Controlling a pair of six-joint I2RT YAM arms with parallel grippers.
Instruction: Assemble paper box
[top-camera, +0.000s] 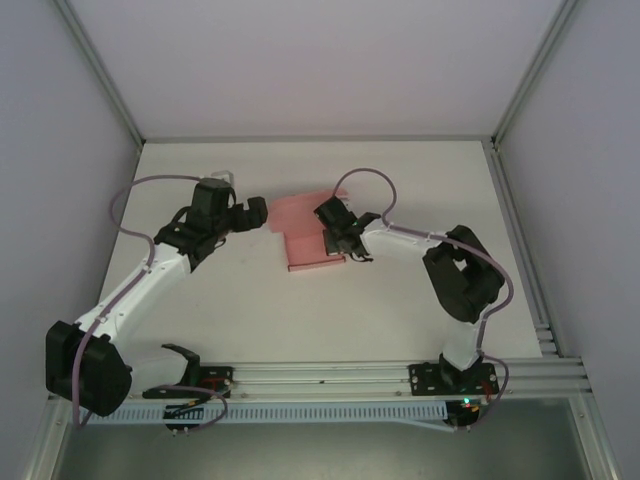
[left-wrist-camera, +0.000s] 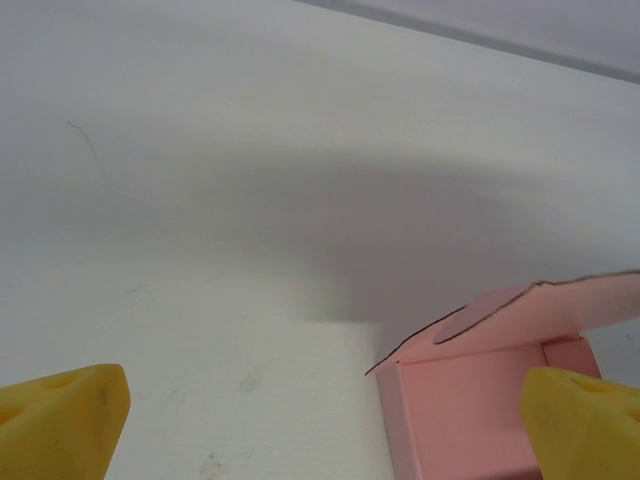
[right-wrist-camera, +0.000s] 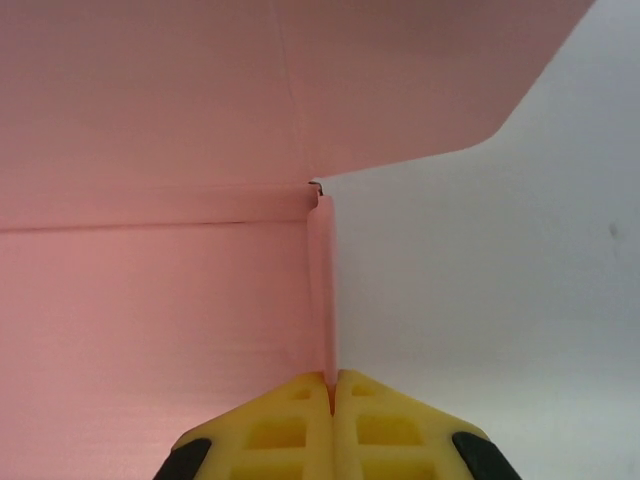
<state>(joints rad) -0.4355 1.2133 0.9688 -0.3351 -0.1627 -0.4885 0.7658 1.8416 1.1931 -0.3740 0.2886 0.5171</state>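
The pink paper box (top-camera: 303, 238) lies partly folded in the middle of the white table, its floor flat and a back flap raised. My right gripper (top-camera: 342, 243) is at its right side, shut on the thin upright side wall (right-wrist-camera: 321, 290); the yellow fingers (right-wrist-camera: 290, 425) pinch the wall's near end. The box floor (right-wrist-camera: 150, 320) spreads to the left of that wall and the back flap (right-wrist-camera: 300, 80) leans overhead. My left gripper (top-camera: 262, 213) hovers just left of the box, open, with yellow fingertips (left-wrist-camera: 60, 420) wide apart and the box corner (left-wrist-camera: 470, 390) between them, untouched.
The white table (top-camera: 420, 170) sits inside a frame of aluminium rails, with one rail (top-camera: 330, 375) across the near edge by the arm bases. Grey walls close in the left, right and back sides. Bare table surface (left-wrist-camera: 200, 250) lies left of the box.
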